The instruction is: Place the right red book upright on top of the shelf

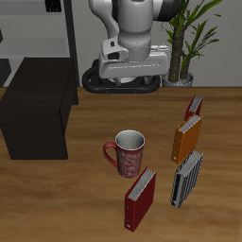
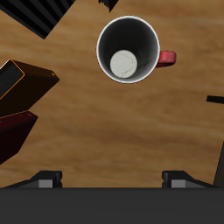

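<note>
Two red books stand on the surface, so the empty, spread hand (image 1: pixel 121 79) could descend on the larger red book by mistake. The right red book (image 1: pixel 140 198) stands at the frame's right, behind the orange book, which a careless approach could knock; the shelf (image 1: pixel 38 109) sits well apart.

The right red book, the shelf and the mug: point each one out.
The right red book (image 1: pixel 140 199): exterior view, on its dark red front cover.
The shelf (image 1: pixel 40 93): exterior view, on its flat black top.
The mug (image 1: pixel 128 151): exterior view, on its patterned side wall.
</note>
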Robot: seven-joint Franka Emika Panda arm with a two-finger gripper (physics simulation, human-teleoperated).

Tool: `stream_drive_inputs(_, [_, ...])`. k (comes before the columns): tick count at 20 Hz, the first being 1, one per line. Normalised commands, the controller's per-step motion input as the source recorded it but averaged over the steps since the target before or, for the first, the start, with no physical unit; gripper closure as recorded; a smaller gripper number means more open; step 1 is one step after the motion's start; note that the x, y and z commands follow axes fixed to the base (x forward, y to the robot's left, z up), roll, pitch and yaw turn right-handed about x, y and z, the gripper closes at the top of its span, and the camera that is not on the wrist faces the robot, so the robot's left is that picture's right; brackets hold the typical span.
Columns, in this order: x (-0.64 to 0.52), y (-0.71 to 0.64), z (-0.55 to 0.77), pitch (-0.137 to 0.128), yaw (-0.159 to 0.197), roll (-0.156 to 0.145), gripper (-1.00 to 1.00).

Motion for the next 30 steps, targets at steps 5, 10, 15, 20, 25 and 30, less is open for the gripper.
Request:
stream_drive_inputs(5, [0.09, 0.19, 0.05, -0.013, 0.007, -0.001, -1.0])
stream_drive_inputs(10, [0.34, 0.18, 0.1, -0.023, -0.008, -0.043, -1.0])
stream_drive_inputs(15, [0.42, 0.08, 0.15, 0.007, -0.024, -0.047, -1.0])
stream_drive_inputs(20, [0.49, 0.1, 0.28, -0.051, 0.015, -0.04, -1.0])
stream_drive_inputs(25, [0.36, 0.07, 0.13, -0.006, -0.014, 0.0, -1.0])
stream_drive_inputs(30, [0.47, 0.08, 0.14, -0.011, 0.021, 0.031, -1.0])
